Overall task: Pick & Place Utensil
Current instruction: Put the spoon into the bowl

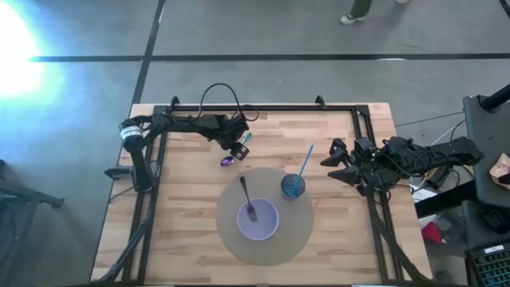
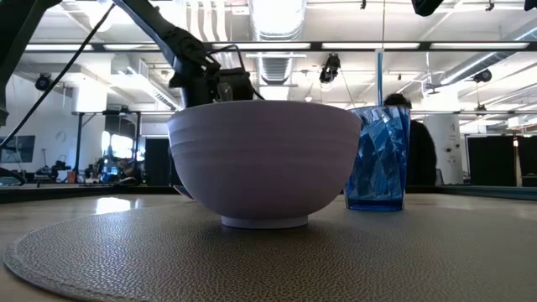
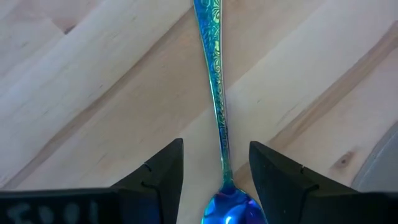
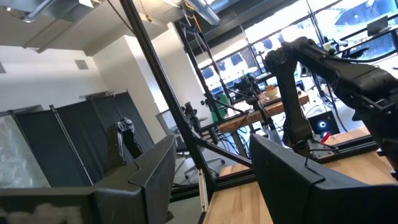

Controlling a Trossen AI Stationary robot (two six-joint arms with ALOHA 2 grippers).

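High: left gripper (image 1: 237, 148) over spoon (image 1: 233, 154) on bare wood, just off the round mat (image 1: 296, 231). Bowl (image 1: 258, 220) with fork (image 1: 246, 198) and blue cup (image 1: 292, 186) sit on mat. Right gripper (image 1: 339, 163) waits at table's right edge.
Low: bowl front, cup beside.
Left wrist: fingers (image 3: 163, 171) spread, straddling spoon handle, not touching.
Right wrist: fingers (image 4: 155, 168) spread, nothing held.

Table: my wooden table (image 1: 183, 231).
On it: a round grey mat (image 1: 299, 231); a blue spoon (image 1: 231, 157) beside the mat.
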